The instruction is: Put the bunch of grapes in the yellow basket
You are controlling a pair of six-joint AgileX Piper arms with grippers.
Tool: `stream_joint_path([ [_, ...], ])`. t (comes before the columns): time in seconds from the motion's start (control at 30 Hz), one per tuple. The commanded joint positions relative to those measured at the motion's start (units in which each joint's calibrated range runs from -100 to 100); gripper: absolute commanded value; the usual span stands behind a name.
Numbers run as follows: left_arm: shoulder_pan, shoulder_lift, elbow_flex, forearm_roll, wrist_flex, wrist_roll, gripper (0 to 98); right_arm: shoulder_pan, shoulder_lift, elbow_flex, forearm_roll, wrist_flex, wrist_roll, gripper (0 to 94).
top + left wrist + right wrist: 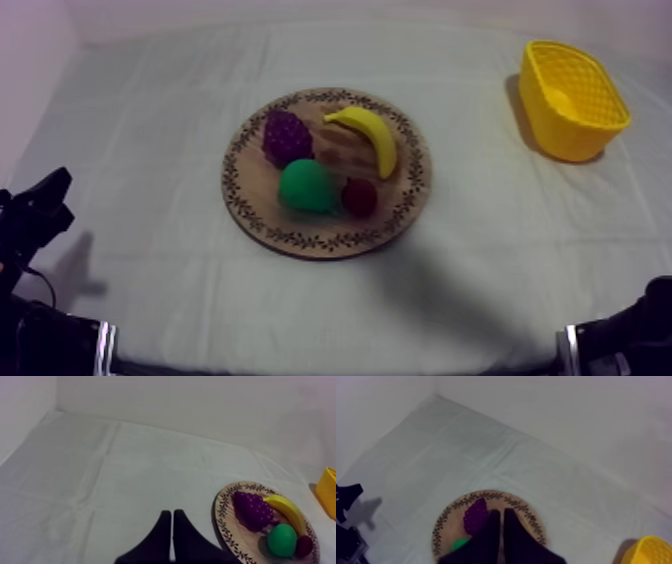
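Cloth (150, 120): grapes (286, 136) at far-left rim of board (300, 240). We judge them light, bumpy; grip across the middle. Left gripper (172, 513), right gripper (500, 512): both pressed together, empty.

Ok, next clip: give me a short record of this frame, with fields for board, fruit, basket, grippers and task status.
board: middle of the table, holds four fruit
grapes: on board, at its far left, beside the banana
banana: on board, far right part
pear: on board, near side, below the grapes
red fruit: on board, right of the pear
basket: far right, apart from board
left gripper: shut, holding nothing
right gripper: shut, holding nothing
task status: not started; grapes lie untouched on board
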Motion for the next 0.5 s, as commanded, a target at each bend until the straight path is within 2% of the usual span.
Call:
stream_joint_path([
  [0.0, 0.0, 0.0, 0.0, 0.02, 0.0, 0.0, 0.1, -2.4, 5.5, -4.9, 2.4, 3.8, -5.6, 0.2],
  [0.27, 0.0, 0.0, 0.0, 0.02, 0.0, 0.0, 0.1, -5.7, 16.9, -10.8, 7.0, 11.5, -14.4, 0.2],
  [0.47, 0.0, 0.0, 0.0, 0.02, 0.0, 0.0, 0.1, -6.8, 24.7, -16.6, 7.4, 17.2, -17.2, 0.2],
])
